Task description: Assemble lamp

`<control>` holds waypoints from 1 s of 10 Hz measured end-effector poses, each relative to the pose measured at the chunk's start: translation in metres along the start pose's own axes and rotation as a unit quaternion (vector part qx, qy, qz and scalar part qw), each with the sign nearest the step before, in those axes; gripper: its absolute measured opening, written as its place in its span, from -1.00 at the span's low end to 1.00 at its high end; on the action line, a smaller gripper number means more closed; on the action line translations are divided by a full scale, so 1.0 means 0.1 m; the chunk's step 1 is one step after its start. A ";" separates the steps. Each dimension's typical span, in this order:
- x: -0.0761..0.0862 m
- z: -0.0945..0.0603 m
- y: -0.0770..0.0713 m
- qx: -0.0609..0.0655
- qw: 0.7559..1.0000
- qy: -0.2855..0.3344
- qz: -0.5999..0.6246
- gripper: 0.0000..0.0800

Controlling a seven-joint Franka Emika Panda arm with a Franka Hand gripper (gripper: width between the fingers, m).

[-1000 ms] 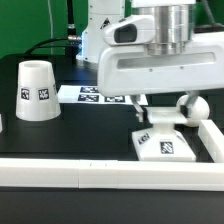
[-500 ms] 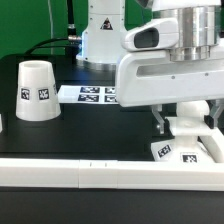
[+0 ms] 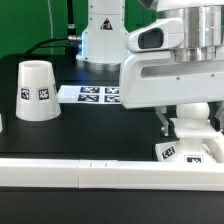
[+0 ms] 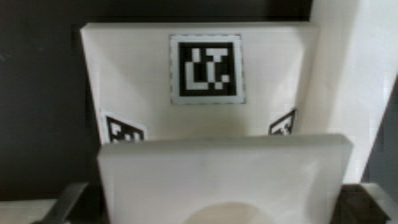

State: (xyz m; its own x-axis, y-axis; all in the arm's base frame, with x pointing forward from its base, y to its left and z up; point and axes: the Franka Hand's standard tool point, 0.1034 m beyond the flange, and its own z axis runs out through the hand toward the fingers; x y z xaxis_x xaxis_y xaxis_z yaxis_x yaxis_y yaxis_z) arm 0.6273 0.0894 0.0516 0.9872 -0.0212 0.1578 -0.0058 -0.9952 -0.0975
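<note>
Right now I see the gripper (image 3: 190, 124) closed on the raised block of the flat square white plastic lamp base (image 3: 186, 152), which rests on the black desk (image 3: 90, 125). The tapered white shade (image 3: 37, 90) stands mouth-down, well apart.

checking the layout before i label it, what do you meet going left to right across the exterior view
lamp shade → marker board → lamp base, held by the gripper at the exterior view's right

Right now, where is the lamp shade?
The shade stands at the exterior view's left on the black table, just beside the marker board.
</note>
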 end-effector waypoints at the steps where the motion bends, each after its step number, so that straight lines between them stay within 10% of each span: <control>1: 0.00 0.00 0.00 0.000 1.000 0.000 -0.001 0.50; 5: -0.01 0.00 0.00 0.000 1.000 0.000 -0.002 0.74; 10: -0.80 -0.34 -0.10 0.005 0.998 -0.029 0.051 0.75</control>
State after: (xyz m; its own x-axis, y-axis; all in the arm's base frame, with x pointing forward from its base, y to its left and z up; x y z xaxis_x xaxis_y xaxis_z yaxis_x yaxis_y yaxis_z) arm 0.5433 0.0984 0.0729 0.9891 -0.1170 0.0900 -0.1058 -0.9871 -0.1205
